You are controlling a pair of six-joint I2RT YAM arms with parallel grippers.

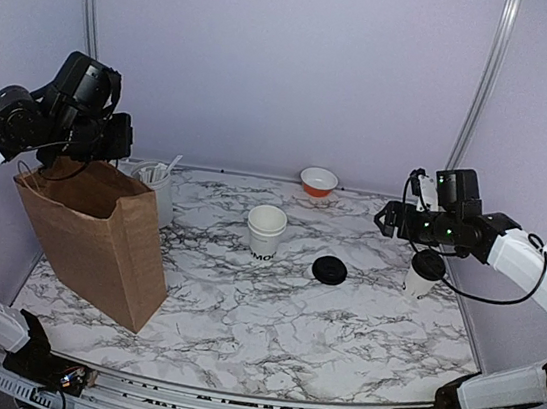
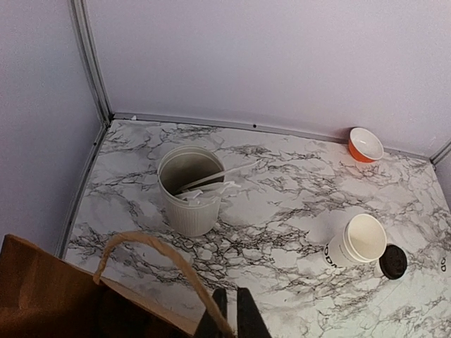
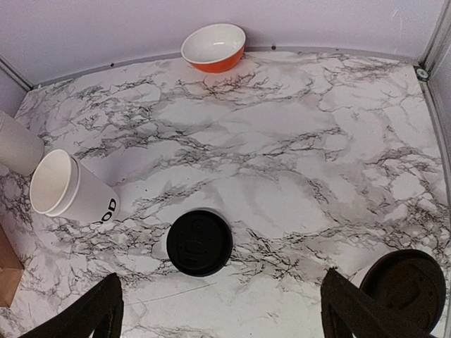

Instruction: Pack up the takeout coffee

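Observation:
An open white paper cup (image 1: 266, 231) with dark lettering stands mid-table; it also shows in the left wrist view (image 2: 358, 241) and the right wrist view (image 3: 70, 190). A loose black lid (image 1: 328, 269) lies flat to its right, also in the right wrist view (image 3: 199, 242). A second cup with its black lid on (image 1: 425, 273) stands at the right, its lid in the right wrist view (image 3: 412, 285). My right gripper (image 1: 392, 220) hovers open and empty above the table, its jaws wide apart (image 3: 222, 310), the loose lid just ahead. My left gripper (image 2: 232, 313) is shut on the brown paper bag's handle (image 2: 155, 253).
The brown paper bag (image 1: 97, 242) stands open at the left. A grey-white ribbed canister of utensils (image 1: 157, 189) stands behind it. A small orange-and-white bowl (image 1: 318, 181) sits at the back wall. Walls close the table's back and sides.

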